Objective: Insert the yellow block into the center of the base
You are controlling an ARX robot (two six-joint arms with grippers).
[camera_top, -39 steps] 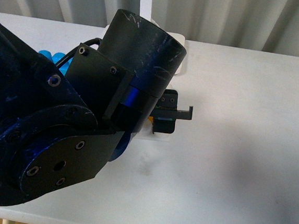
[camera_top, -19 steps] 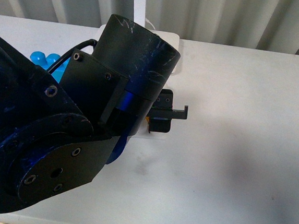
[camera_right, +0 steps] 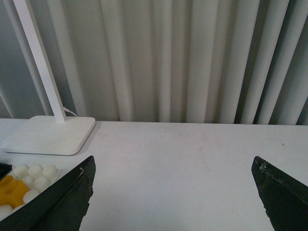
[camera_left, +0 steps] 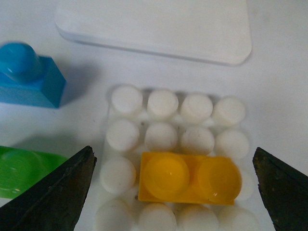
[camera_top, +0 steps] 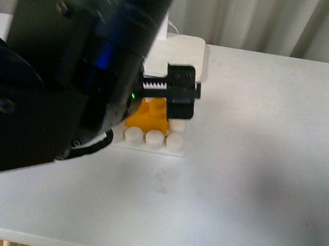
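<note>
The yellow block (camera_left: 189,178) sits on the base (camera_left: 126,100), seated among the studs with both of its own round studs facing up. In the left wrist view it occupies two stud positions in the third row counted from the stand foot (camera_left: 154,26), with one free stud of that row on the side toward the green block (camera_left: 21,171). One row of base studs lies beyond it on the side away from the stand foot, two rows lie on the side toward the stand foot. In the front view the yellow block (camera_top: 149,115) shows just under the left gripper, with white studs of the base (camera_top: 151,139) in front of it.

The left gripper (camera_left: 175,192) is spread wide: its two fingers stand on either side of the base, well apart from the yellow block, touching neither it nor the base. Nothing is held.

The blue block (camera_left: 30,76) lies on the table (camera_top: 264,166) beside the base, near the stand foot; the green block lies next to it, also off the base.

The right gripper (camera_right: 175,192) is likewise spread, its fingers apart over bare table and empty. From there the stand foot (camera_right: 48,134) with its pole (camera_right: 41,57) appears in front of a curtain (camera_right: 192,57), with the base just in front of the stand foot.
</note>
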